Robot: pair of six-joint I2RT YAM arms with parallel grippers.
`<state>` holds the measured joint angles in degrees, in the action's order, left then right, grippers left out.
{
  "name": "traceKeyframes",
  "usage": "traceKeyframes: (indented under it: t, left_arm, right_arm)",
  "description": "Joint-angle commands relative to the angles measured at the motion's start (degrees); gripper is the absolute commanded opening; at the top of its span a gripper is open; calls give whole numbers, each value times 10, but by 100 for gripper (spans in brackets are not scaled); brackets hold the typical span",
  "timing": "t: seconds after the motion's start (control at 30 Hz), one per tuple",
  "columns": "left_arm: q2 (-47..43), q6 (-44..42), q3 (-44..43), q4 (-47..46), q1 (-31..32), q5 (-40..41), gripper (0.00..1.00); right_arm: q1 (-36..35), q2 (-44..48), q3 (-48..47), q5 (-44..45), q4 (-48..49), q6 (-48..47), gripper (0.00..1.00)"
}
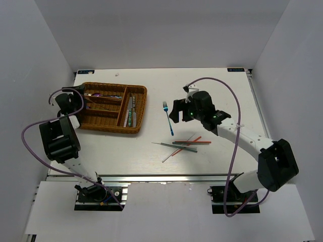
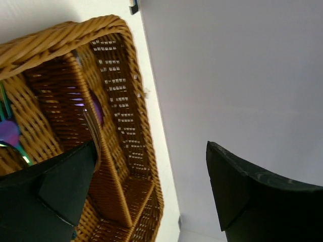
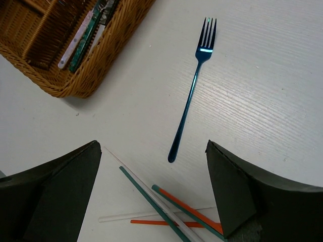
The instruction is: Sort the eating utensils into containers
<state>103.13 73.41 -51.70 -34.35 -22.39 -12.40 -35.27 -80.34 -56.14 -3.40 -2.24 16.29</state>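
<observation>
Utensils sorted: some already lie in the wicker tray (image 1: 143,103) at left centre of the top view. An iridescent purple spoon (image 2: 9,133) is in a left section and teal-handled pieces (image 1: 130,112) are in the long right section.
Left gripper (image 2: 151,166): hangs over the tray's left end with its jaws spread wide and nothing between them. Its wrist view looks down along a divider (image 2: 113,191).
Utensils left: a blue fork (image 1: 168,118) lies alone on the white table (image 1: 126,156), right of the tray, tines toward the top of the frame.
Right gripper (image 3: 152,151): hovers right of centre above the fork's handle end, jaws wide and empty.
Chopsticks (image 1: 184,145): a loose crossed bundle of orange, teal and pale sticks lies below and right of the fork, near the right arm.
Progress: partly done, judging by the filled sections. The fork and all the chopsticks are still to go in.
Obstacles: nothing lies between the fork and the tray. The chopsticks overlap one another, so lifting one will likely disturb the rest.
Surroundings: purple cables (image 1: 229,101) loop off both arms, and a metal rail (image 1: 161,177) runs along the bottom edge of the table.
</observation>
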Motion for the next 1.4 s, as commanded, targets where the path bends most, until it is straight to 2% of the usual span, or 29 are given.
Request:
traceKeyframes:
  t: [0.0,0.03,0.17,0.23,0.3,0.43,0.57,0.6,0.67,0.7,0.73,0.83,0.9,0.93,1.03,1.1,1.27,1.37]
  left_arm:
    - [-15,-33,-40,80,-1,11,98]
    - [-27,-62,-51,107,0,21,98]
    - [-50,-137,-137,331,6,94,98]
    - [-58,-157,-172,406,7,115,98]
    - [-58,-165,-189,438,8,141,98]
    - [-42,-177,-236,495,9,128,98]
    - [-85,-186,-220,504,14,103,98]
    - [-121,-190,-214,510,15,103,98]
    - [-163,-209,-186,517,16,96,98]
    - [-209,-216,-175,518,17,91,98]
    - [-233,-233,-162,518,17,83,98]
    - [-324,-278,-105,517,21,66,98]
    - [-367,-322,-76,517,21,68,98]
    - [-371,-337,-74,538,21,73,98]
    - [-380,-377,-75,576,21,73,98]
    - [-391,-379,-40,564,29,69,98]
    - [-406,-383,11,540,32,38,98]
    - [-408,-386,26,532,41,8,98]
  right_arm:
    - [2,-21,-45,1,6,8,89]
    - [2,-46,-56,6,-3,7,89]
    - [1,-136,-142,66,-94,16,89]
    - [1,-171,-171,82,-115,16,89]
    - [0,-191,-189,91,-130,17,89]
    - [0,-241,-227,102,-153,17,89]
    - [0,-283,-267,115,-175,15,89]
    - [0,-294,-271,117,-175,15,88]
    - [-1,-307,-282,119,-173,14,83]
    - [-1,-314,-289,118,-174,12,79]
    - [-2,-333,-299,119,-178,11,69]
    - [-12,-374,-339,126,-196,8,58]
    - [-23,-399,-360,144,-206,8,56]
    - [-27,-404,-364,148,-207,9,52]
    - [-39,-426,-377,163,-210,15,49]
    - [-45,-449,-388,175,-217,17,46]
    - [-55,-482,-402,216,-245,24,28]
    - [-55,-483,-391,223,-242,32,10]
